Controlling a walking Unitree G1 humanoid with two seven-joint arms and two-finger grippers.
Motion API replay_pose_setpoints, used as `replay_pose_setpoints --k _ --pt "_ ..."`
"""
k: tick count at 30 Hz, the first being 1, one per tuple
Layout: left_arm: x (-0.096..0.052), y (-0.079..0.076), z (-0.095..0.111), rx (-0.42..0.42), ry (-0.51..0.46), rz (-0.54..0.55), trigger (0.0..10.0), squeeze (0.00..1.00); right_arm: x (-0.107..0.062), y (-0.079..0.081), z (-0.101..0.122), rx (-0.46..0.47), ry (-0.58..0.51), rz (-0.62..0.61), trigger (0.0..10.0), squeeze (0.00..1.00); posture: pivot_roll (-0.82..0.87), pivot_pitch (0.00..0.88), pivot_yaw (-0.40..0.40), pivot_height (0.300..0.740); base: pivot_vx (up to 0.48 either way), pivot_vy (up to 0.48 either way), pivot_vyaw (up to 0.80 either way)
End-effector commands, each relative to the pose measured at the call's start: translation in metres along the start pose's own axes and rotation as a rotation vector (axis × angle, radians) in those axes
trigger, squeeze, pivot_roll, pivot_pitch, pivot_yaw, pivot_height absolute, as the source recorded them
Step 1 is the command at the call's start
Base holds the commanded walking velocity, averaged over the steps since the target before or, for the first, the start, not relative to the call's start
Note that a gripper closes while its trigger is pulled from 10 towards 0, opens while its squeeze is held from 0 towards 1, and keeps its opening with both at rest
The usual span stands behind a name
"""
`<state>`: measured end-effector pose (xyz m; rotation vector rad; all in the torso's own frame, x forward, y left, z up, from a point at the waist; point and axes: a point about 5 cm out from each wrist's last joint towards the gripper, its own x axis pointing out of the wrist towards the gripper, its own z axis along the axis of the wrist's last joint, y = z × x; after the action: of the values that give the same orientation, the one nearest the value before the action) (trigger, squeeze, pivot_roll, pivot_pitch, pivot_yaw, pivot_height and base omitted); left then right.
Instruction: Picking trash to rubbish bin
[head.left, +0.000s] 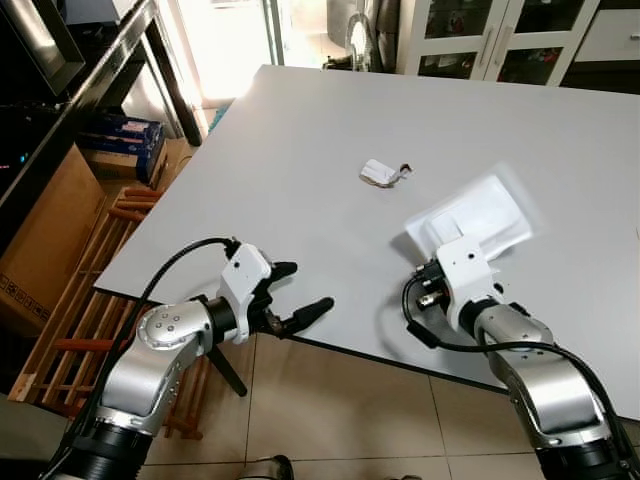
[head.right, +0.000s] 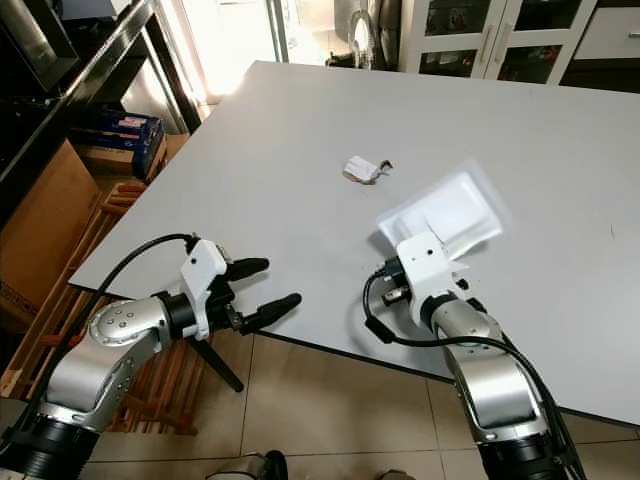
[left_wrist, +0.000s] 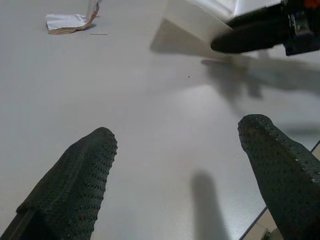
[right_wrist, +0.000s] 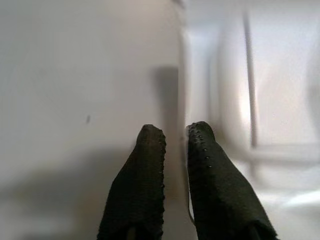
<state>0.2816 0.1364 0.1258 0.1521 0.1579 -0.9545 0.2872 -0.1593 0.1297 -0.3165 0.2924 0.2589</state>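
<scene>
On a large grey table (head.left: 300, 170) seen from the robot's head, two pieces of trash lie within reach. Nearest the right arm is a white plastic tray (head.left: 478, 218), blurred in the head views. The right gripper (right_wrist: 175, 137) has its two black fingers drawn almost together around the tray's near rim, with the thin edge running between them, so it appears to be gripping the tray by that edge. Farther out, toward the middle of the table, sits a small crumpled white wrapper (head.left: 383, 173) with a brown torn edge, well apart from both arms.

The left gripper (head.left: 305, 293) hovers over the table's near edge with its fingers (left_wrist: 80, 175) spread wide and holding nothing, pointing toward the tray and the wrapper.

No rubbish bin can be made out. The step in hand looks like the pick-up of the tray, early in the task. Next, the right arm would need to lift the tray without it slipping from that thin edge hold, then the robot must find the bin.
</scene>
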Motion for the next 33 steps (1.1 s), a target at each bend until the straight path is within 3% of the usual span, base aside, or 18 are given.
replay_pose_setpoints --k 1,5,6,7,8,10,11,12,13,19,20,21,33 --pt "0.000 0.002 0.000 0.018 0.011 0.006 10.0 0.00 -0.002 -0.008 0.019 -0.005 -0.097 -0.053 0.0 0.00 0.00 0.115 0.090 0.740 0.000 0.000 0.00" --pt "0.001 0.002 0.001 0.019 0.008 0.006 10.0 0.00 -0.003 -0.010 0.028 0.000 -0.147 -0.063 0.0 0.00 -0.01 0.104 0.089 0.740 0.000 0.000 0.00" --pt "0.001 0.002 0.000 0.019 0.008 0.007 10.0 0.00 -0.003 -0.009 0.030 0.000 -0.156 -0.063 1.5 0.00 -0.01 0.104 0.089 0.740 0.000 0.000 0.00" --pt "0.002 0.002 0.000 0.019 0.007 0.007 10.0 0.00 -0.003 -0.009 0.031 -0.002 -0.160 -0.062 4.1 0.00 -0.01 0.104 0.089 0.740 0.000 0.000 0.00" --pt "0.002 0.002 0.000 0.019 0.007 0.007 10.0 0.00 -0.003 -0.009 0.031 -0.002 -0.160 -0.062 4.1 0.00 -0.01 0.104 0.089 0.740 0.000 0.000 0.00" --pt "0.002 0.002 0.000 0.019 0.006 0.008 10.0 0.00 -0.003 -0.008 0.033 -0.008 -0.170 -0.057 5.8 0.00 -0.01 0.098 0.087 0.740 0.000 0.000 0.00" --pt "0.003 0.002 0.000 0.019 0.005 0.008 10.0 0.00 -0.003 -0.007 0.033 -0.011 -0.170 -0.053 7.8 0.00 -0.01 0.098 0.087 0.740 0.000 0.000 0.00" --pt "0.003 0.002 0.001 0.020 0.004 0.008 10.0 0.00 -0.003 -0.007 0.033 -0.012 -0.170 -0.051 7.8 0.00 -0.01 0.098 0.087 0.740 0.000 0.000 0.00" --pt "0.003 0.002 0.000 0.020 0.004 0.008 10.0 0.00 -0.003 -0.006 0.032 -0.010 -0.169 -0.050 10.0 0.00 -0.01 0.098 0.085 0.740 0.000 0.000 0.00" --pt "0.003 0.002 0.000 0.020 0.005 0.008 10.0 0.00 -0.002 -0.006 0.030 -0.009 -0.163 -0.049 10.0 0.00 -0.01 0.098 0.085 0.740 0.000 0.000 0.00" --pt "0.004 0.003 0.000 0.020 0.005 0.009 10.0 0.00 -0.002 -0.005 0.030 -0.008 -0.161 -0.048 10.0 0.73 -0.01 0.098 0.085 0.740 0.000 0.000 0.00" --pt "0.004 0.003 0.000 0.020 0.005 0.009 10.0 0.00 -0.002 -0.006 0.030 -0.005 -0.158 -0.052 10.0 0.99 -0.01 0.098 0.085 0.740 0.000 0.000 0.00" --pt "0.004 0.002 -0.001 0.019 0.006 0.005 10.0 0.00 0.000 -0.004 0.021 0.064 -0.077 -0.035 10.0 1.00 -0.01 0.102 0.084 0.740 0.000 0.000 0.00"
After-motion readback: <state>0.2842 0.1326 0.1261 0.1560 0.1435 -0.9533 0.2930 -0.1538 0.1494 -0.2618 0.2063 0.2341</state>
